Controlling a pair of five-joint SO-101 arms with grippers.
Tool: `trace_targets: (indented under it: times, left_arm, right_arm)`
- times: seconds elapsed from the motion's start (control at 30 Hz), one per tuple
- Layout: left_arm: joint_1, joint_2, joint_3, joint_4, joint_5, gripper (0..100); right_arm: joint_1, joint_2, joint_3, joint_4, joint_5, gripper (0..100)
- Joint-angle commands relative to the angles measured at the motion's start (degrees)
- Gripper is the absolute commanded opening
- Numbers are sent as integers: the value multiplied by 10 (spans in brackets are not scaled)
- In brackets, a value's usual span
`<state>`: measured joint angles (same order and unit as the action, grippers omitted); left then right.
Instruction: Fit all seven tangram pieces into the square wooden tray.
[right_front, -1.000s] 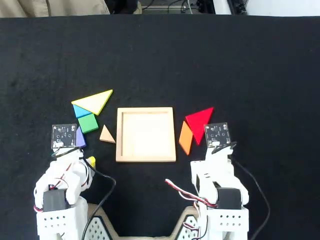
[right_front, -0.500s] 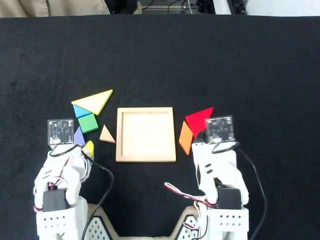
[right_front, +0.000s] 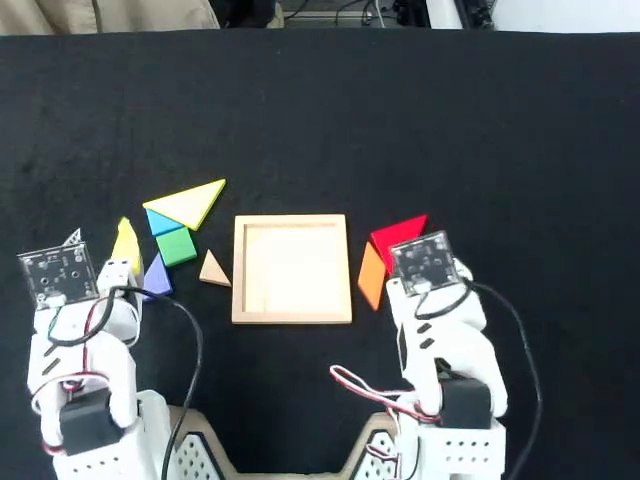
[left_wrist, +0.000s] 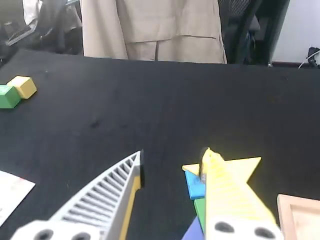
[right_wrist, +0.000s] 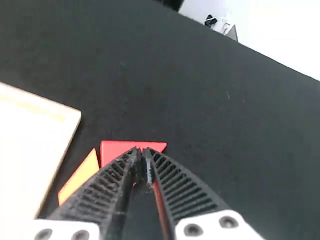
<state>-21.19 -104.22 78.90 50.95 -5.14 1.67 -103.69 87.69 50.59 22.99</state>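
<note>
Seven pieces (right_front: 185, 203) seemingly outside tray (right_front: 292, 318).

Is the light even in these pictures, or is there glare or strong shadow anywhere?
High view: even light, no hard shadow on the black cloth around the wooden tray. Right wrist view: the room beyond the table's far edge glares white. Left wrist view: soft light, no glare on the left gripper.

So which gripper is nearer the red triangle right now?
Right. The right gripper is shut just above the red triangle, on the right side of the tray. The left gripper is open beyond the tray's other side, by the yellow triangle.
</note>
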Motion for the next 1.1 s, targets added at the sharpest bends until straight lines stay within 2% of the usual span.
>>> trace_targets:
  times: [0.0,0.1,0.2,0.37,0.57,0.7,0.83,0.9,1.07]
  left_arm:
    - [16,-3,-87,94,4,203]
    - [65,11,-133,136,-20,205]
    - [94,79,-212,166,-56,205]
    - [99,280,-438,244,-62,205]
    - [125,526,-640,409,-61,205]
    - [141,608,-660,456,-61,206]
    - [143,609,-626,447,-65,207]
    - [142,613,-596,424,-66,207]
    - [131,636,-454,306,-60,207]
  right_arm:
    - [10,-36,-89,40,-4,15]
    - [10,-36,-154,91,19,15]
    - [8,-27,-211,135,23,15]
    - [10,43,-273,149,24,15]
    - [8,192,-380,170,23,15]
    - [9,345,-466,215,19,15]
    - [11,487,-552,280,18,15]
    - [11,538,-595,308,10,12]
    - [11,615,-654,326,-69,12]
